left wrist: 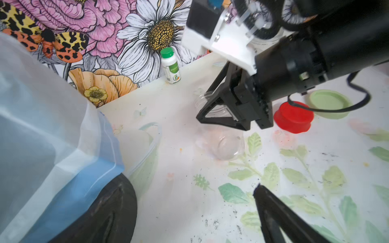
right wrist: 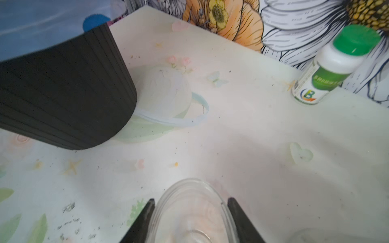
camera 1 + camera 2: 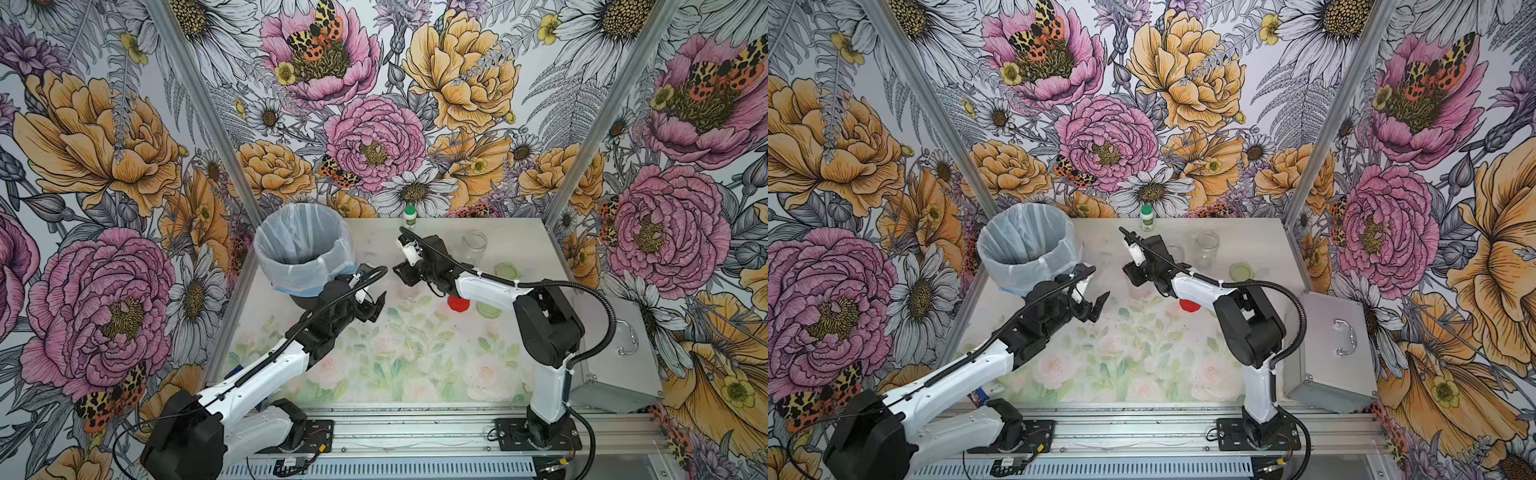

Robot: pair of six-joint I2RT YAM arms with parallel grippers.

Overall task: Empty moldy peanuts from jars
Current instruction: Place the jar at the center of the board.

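My right gripper is shut on an empty clear glass jar with no lid. In the left wrist view this jar hangs low over the table's middle; I cannot tell whether its base touches. My left gripper stands open with nothing between its fingers, just left of that jar, beside the bin. A second open, empty jar stands at the back right. A red lid and two pale green lids lie on the table. No moldy peanuts show.
A black bin lined with a pale plastic bag stands at the back left. A small white bottle with a green cap stands against the back wall. A metal case sits off the table's right edge.
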